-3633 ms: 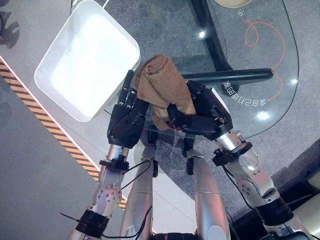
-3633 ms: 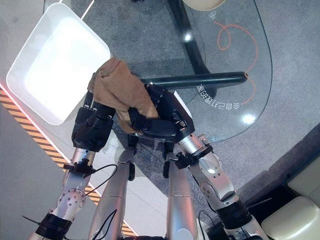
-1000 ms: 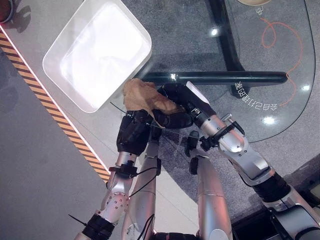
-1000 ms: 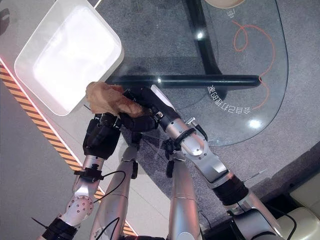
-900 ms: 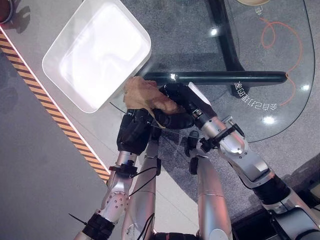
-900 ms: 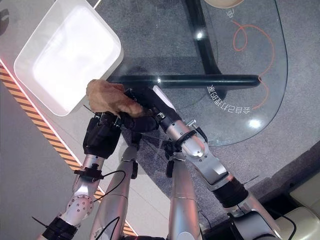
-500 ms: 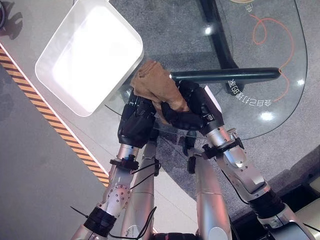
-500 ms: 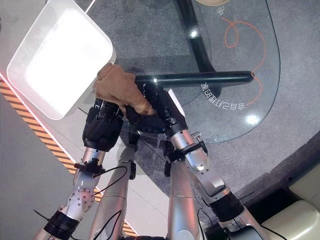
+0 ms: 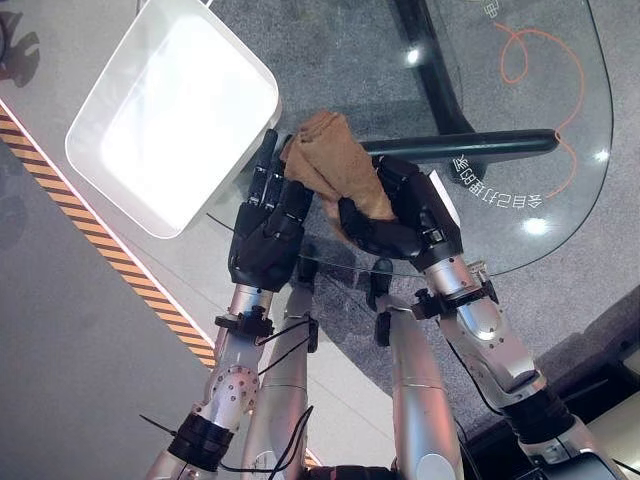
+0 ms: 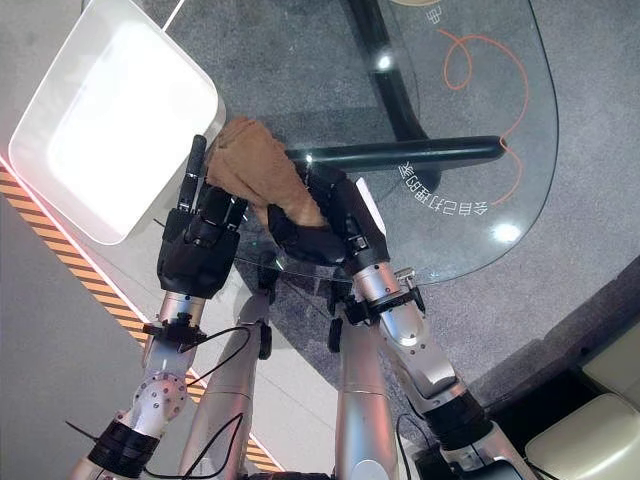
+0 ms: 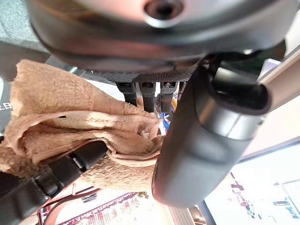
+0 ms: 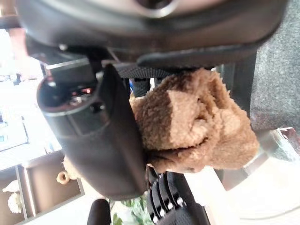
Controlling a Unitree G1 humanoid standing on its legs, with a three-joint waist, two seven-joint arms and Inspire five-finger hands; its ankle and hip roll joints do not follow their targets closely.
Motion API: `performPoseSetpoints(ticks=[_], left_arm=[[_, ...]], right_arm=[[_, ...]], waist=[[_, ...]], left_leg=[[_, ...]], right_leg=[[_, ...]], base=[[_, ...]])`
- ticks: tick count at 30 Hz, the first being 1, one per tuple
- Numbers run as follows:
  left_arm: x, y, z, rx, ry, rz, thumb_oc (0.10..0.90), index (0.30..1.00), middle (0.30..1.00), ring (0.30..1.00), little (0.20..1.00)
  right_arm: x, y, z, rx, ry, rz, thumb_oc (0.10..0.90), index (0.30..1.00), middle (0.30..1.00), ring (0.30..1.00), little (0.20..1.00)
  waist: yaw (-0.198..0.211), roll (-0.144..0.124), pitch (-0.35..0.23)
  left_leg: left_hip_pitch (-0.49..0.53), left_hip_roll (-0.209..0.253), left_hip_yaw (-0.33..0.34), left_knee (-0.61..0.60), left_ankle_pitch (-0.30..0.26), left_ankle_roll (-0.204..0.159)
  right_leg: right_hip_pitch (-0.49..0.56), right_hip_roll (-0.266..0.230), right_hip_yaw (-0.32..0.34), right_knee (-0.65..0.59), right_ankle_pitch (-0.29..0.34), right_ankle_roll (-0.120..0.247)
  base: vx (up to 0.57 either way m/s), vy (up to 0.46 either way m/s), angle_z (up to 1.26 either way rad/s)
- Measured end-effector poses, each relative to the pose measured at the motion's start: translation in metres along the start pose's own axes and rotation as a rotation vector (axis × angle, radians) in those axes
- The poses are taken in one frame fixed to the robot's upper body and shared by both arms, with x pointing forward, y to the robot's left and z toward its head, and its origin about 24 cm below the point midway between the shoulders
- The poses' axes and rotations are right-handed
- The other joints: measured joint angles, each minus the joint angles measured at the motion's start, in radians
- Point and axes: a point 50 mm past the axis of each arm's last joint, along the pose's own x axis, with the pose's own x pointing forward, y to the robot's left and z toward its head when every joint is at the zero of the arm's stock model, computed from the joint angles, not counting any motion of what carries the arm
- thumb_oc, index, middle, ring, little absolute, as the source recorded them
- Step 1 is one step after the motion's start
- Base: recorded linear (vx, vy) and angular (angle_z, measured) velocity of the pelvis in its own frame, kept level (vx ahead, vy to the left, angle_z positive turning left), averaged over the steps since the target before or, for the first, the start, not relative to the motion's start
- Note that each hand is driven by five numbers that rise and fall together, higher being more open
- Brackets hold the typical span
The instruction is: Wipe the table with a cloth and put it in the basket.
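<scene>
A white basket [image 9: 85, 165] stands at the left. Beside it, the left hand [image 9: 262, 232] lies with fingers straight against the brown cloth [image 9: 335, 165], which the right hand [image 9: 400, 222] grips, fingers curled, above the glass table [image 9: 560, 230].

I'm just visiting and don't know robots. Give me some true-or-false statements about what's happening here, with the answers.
1. The right hand grips the brown cloth. True.
2. The cloth lies inside the white basket. False: it is held beside the basket, over the glass table.
3. The left hand is a closed fist. False: its fingers are straight, against the cloth.
4. The basket is to the robot's left of the cloth. True.
</scene>
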Motion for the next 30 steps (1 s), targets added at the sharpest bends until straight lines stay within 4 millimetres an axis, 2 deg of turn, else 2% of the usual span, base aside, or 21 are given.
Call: performPoseSetpoints(ticks=[10, 21, 30], left_arm=[[0.002, -0.004, 0.003, -0.005, -0.018, -0.018, 0.800, 0.900, 0.900, 0.900, 0.900], [0.002, -0.005, 0.003, 0.016, -0.001, -0.026, 0.800, 0.900, 0.900, 0.900, 0.900], [0.002, -0.005, 0.001, 0.022, 0.023, -0.030, 0.800, 0.900, 0.900, 0.900, 0.900]], right_arm=[[-0.001, -0.001, 0.002, 0.049, -0.022, -0.037, 0.100, 0.300, 0.300, 0.300, 0.200], [0.001, -0.004, 0.022, 0.129, -0.178, -0.130, 0.100, 0.300, 0.300, 0.300, 0.200], [0.000, -0.005, 0.025, 0.153, -0.206, -0.154, 0.100, 0.300, 0.300, 0.300, 0.200]], waist=[[0.001, 0.000, 0.000], [-0.002, 0.000, 0.000], [0.000, 0.000, 0.000]], left_leg=[[-0.003, 0.000, 0.000, 0.010, -0.002, 0.002], [-0.003, 0.000, 0.001, 0.012, -0.002, 0.003], [-0.003, 0.000, 0.001, 0.014, -0.002, 0.003]], right_leg=[[0.001, 0.000, 0.001, 0.002, 0.002, 0.002], [0.001, 0.001, 0.002, 0.002, 0.003, 0.003], [0.003, 0.000, 0.002, 0.001, 0.004, 0.004]], base=[[0.00, 0.000, 0.00], [0.00, 0.000, 0.00], [0.00, 0.000, 0.00]])
